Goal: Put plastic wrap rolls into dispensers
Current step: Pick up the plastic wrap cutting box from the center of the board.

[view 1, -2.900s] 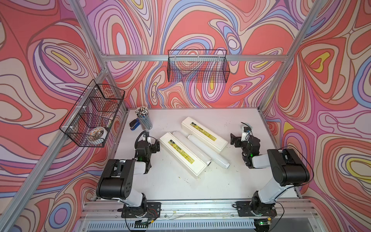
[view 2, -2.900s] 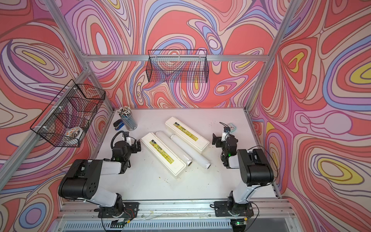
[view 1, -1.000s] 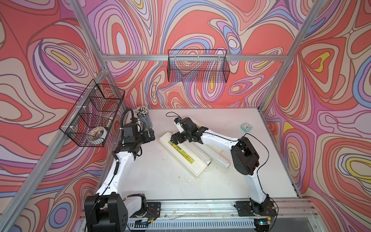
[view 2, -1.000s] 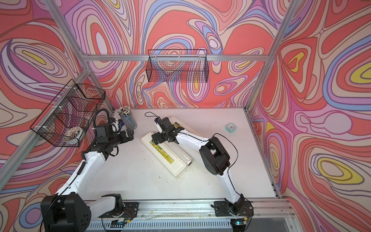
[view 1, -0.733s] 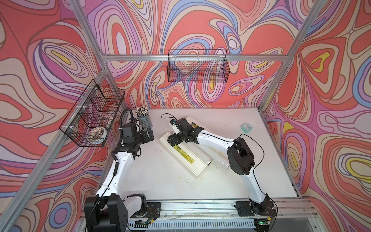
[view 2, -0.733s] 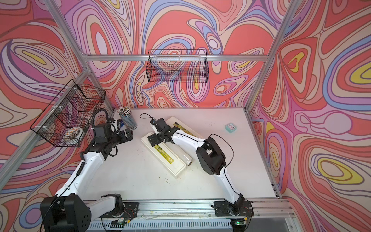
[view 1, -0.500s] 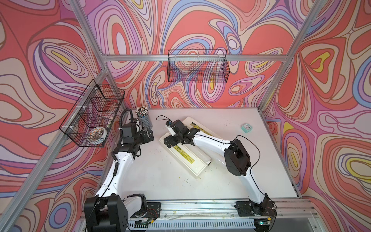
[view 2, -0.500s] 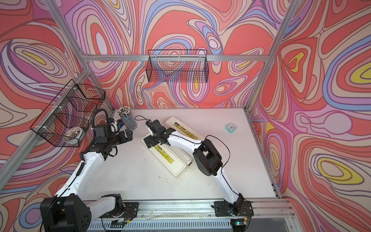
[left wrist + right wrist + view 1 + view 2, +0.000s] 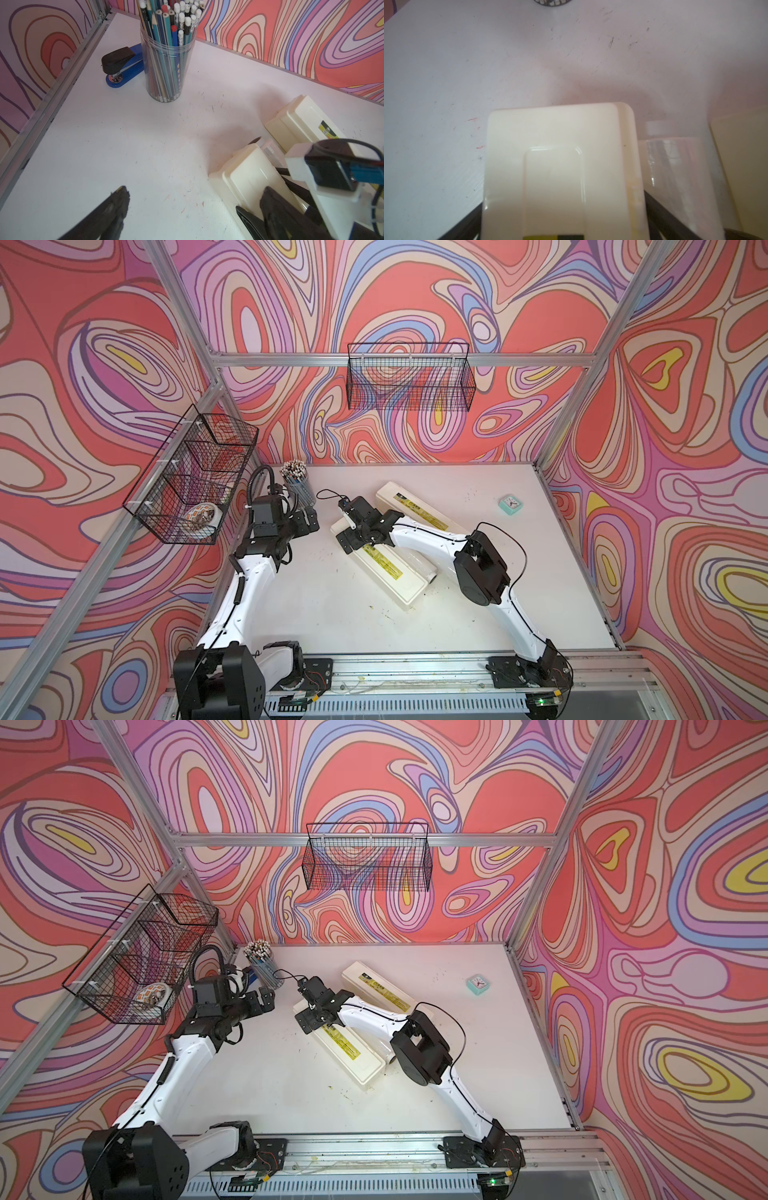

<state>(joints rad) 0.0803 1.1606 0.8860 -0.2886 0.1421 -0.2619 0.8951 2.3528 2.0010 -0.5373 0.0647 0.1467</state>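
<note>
Right pincer (image 9: 358,540): jaws apart, straddling one end of the nearer dispenser (image 9: 395,572). Left pincer (image 9: 306,523): jaws apart, above the table (image 9: 332,614).

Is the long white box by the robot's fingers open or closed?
Closed. The near dispenser has its lid lying flat, label up, and a roll lies outside beside it.

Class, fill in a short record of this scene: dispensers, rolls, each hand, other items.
dispensers: near dispenser and far dispenser, both lids shut
rolls: two rolls on the table between them, not loaded
right hand: open, jaws astride the near dispenser's far end
left hand: open, empty, over the table by the pencil cup
others: stapler, clock
</note>
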